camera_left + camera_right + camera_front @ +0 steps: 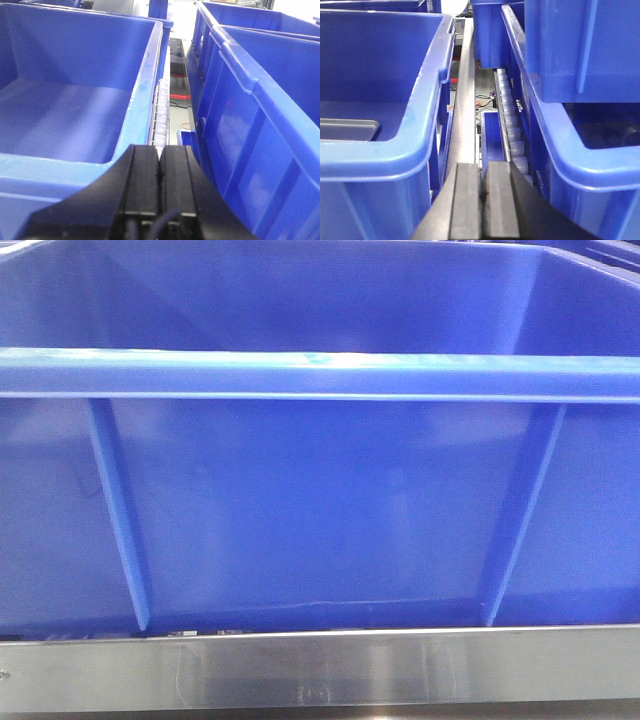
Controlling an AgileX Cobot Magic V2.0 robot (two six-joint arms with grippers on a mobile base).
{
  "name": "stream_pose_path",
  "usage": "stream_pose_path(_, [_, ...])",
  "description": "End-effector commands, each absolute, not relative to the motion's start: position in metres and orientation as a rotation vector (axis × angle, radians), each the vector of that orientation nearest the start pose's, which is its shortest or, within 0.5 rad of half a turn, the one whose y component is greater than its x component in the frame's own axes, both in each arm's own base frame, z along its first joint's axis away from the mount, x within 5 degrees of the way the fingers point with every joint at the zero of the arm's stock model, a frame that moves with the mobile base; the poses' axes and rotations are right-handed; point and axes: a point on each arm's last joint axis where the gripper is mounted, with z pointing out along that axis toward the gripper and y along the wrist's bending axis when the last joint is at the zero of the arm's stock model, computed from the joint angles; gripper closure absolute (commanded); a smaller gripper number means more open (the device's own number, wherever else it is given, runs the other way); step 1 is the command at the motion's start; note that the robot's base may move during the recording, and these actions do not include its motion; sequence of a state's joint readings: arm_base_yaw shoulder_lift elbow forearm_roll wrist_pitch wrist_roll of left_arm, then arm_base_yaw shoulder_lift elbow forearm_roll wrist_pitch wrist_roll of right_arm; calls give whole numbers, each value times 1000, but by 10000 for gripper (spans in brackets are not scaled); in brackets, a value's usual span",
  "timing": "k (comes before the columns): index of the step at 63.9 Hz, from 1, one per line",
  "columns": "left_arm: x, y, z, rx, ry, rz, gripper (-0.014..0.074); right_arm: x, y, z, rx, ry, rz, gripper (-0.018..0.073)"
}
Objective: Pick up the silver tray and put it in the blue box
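The left gripper sits at the bottom centre of the left wrist view with its two black fingers pressed together and nothing between them. Beyond it, a large blue crate fills the left half of that frame, its floor bare as far as it shows, and a run of white rollers climbs the gap up the middle toward more blue crates on the right. The right gripper, at the bottom centre of the right wrist view, also has its fingers drawn in, only a thin slit left between them, and it holds nothing. To its left, a deep blue crate takes up the left half of the frame, and in its lower left corner lies part of a grey tray with a raised rim and a rounded corner; it may be the silver tray, but too little shows to be sure. The front view is filled by the ribbed side wall of the blue box, standing on a metal ledge along the bottom edge. Judging from this, neither arm grips a tray, so either the placing is done or the grab has not begun; the views do not settle which.
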State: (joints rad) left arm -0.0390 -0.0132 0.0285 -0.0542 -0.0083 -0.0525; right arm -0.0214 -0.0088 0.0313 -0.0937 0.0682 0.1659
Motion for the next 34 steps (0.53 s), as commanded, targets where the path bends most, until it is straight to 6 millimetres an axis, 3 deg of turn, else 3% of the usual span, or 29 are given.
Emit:
stream_pose_path(1, [54, -1, 214, -51, 1391, -113, 701, 55, -1, 205, 64, 1470, 31, 506])
stream_pose_path(34, [54, -1, 214, -51, 1391, -113, 701, 55, -1, 205, 64, 1470, 31, 506])
